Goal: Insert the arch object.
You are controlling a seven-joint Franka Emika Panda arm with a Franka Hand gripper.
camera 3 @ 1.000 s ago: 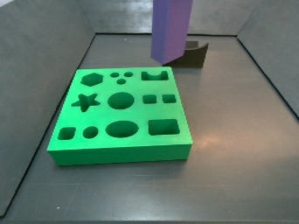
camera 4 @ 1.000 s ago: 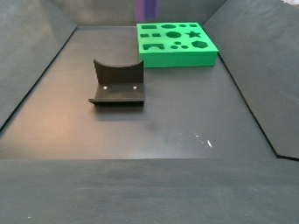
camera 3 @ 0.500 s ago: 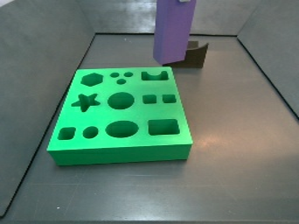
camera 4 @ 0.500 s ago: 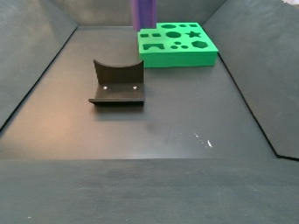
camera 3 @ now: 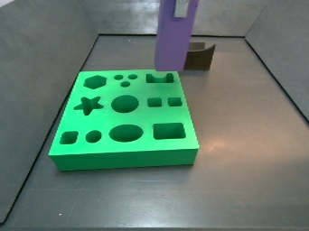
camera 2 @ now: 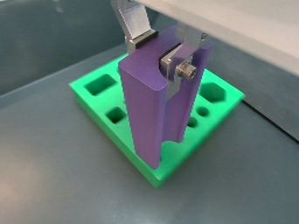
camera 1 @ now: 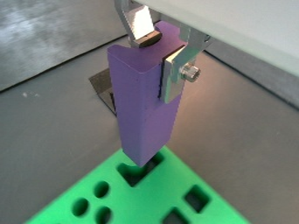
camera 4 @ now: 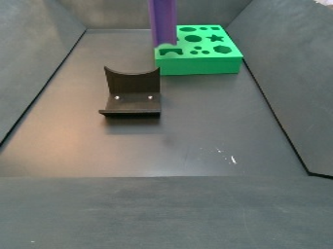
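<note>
claw (camera 1: pixel 162 51) gripping purple column (camera 1: pixel 142 105) over green board (camera 2: pixel 111 103), fixture (camera 3: pixel 201 57) half hidden

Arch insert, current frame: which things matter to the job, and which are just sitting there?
In the job: the gripper, shut on the purple arch piece, up over the board's edge; the green board with its arch-shaped hole.
Just sitting there: the fixture, on the floor apart from the board.
</note>
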